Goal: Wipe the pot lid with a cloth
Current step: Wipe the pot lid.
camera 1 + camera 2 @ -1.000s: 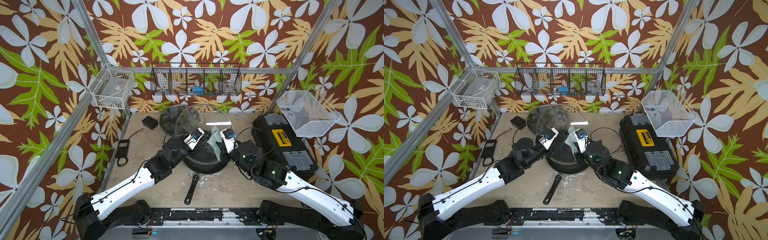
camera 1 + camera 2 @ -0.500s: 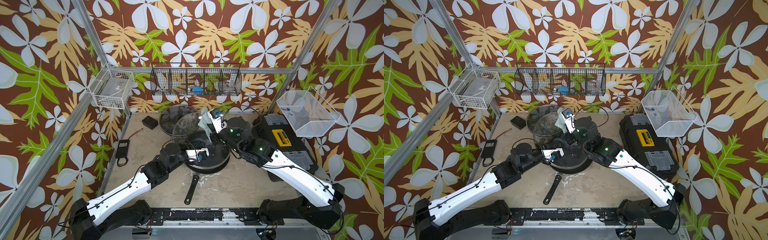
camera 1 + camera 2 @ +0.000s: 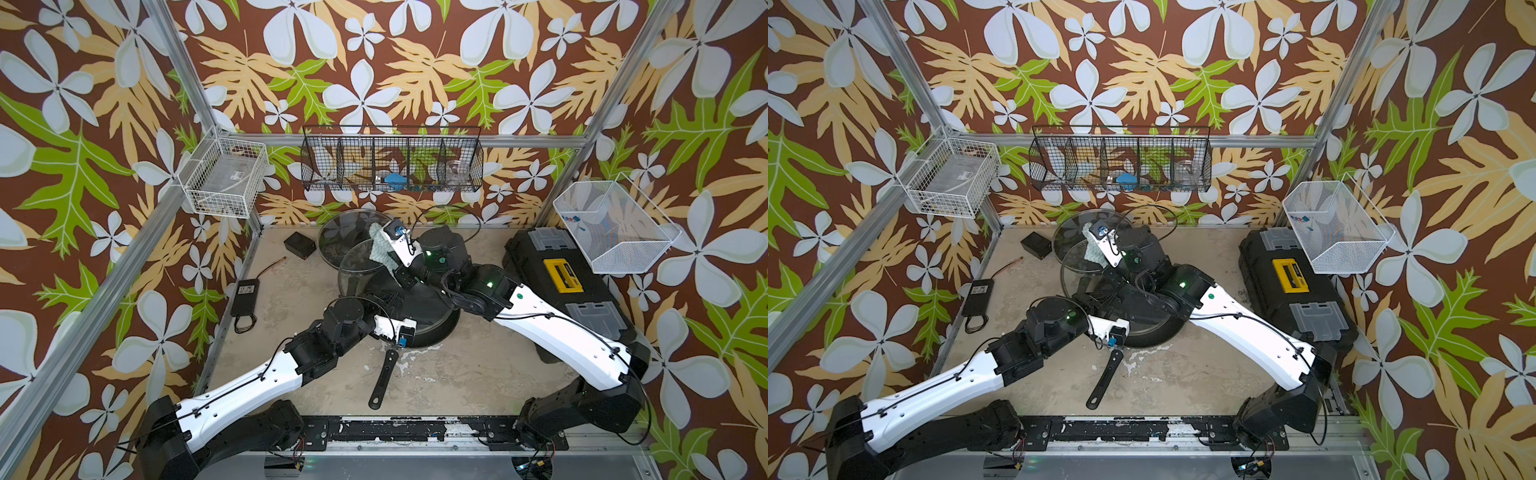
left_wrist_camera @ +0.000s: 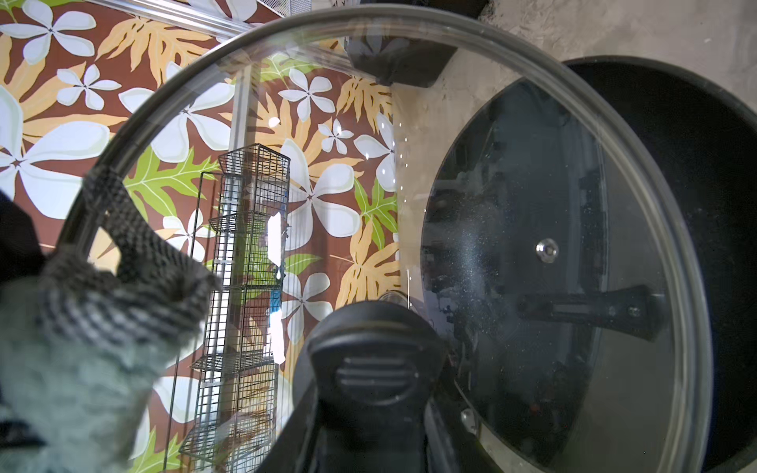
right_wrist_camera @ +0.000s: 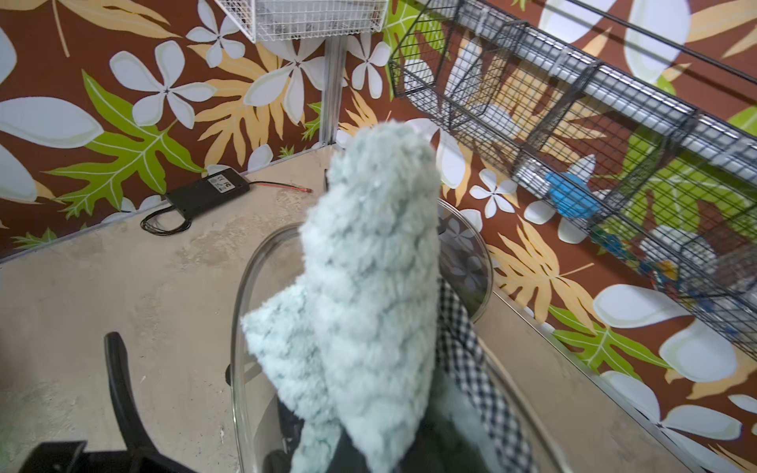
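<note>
Your left gripper (image 3: 384,297) is closed on the black handle of the pot lid (image 3: 356,268). It holds the lid tilted up over the pan (image 3: 434,328), so the glass faces the other arm. Your right gripper (image 3: 385,253) is clamped on the cloth (image 5: 368,266), which seems to press the upper glass, ready for wiping. The smaller lid (image 3: 338,232) lies behind.

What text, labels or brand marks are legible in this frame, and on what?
"CE": power adapter, right wrist view; its smaller print is blurred.
Yellow plate on the toolbox: dark print, too small to read.
Label in the white wire basket: too small to read.
</note>
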You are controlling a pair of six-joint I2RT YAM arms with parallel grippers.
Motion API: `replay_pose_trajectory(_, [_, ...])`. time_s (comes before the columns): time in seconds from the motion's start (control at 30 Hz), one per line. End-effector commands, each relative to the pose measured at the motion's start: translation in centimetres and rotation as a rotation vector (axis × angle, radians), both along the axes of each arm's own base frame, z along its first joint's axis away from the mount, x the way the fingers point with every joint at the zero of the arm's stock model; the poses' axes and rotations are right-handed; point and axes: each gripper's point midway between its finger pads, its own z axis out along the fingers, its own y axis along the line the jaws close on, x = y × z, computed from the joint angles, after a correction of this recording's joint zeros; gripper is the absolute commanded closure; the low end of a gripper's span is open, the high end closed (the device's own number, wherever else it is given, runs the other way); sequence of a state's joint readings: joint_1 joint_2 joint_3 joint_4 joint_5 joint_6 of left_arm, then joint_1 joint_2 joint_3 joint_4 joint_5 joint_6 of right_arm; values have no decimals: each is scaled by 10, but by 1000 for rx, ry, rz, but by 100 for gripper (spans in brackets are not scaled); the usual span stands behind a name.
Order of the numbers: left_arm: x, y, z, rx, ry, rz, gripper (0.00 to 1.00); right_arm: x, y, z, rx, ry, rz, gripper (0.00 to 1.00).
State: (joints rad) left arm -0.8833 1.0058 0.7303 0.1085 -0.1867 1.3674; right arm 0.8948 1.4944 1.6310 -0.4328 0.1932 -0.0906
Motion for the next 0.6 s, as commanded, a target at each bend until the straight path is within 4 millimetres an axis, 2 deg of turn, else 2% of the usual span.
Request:
replay_pose_trajectory(0.0, [3,-1,49,-82,-178,9,100,8,-21,2,-30,-33,-61,100])
replay_pose_trajectory(0.1, [0,-2,47,-52,-191,-7,100,6,-13,-3,-45,-21,-23,100])
replay_pose_trajectory(0.4, [0,-1,37,74,-234,-20,100,-24,69,-25,-203,-68,153,100])
replay_pose_trajectory(0.47, [1,0,34,96,-242,-16,100,-25,74,-26,-214,-72,159,100])
replay_pose_trajectory(0.57, [1,1,32,107,-241,-12,100,-18,60,-19,-226,-110,101,100])
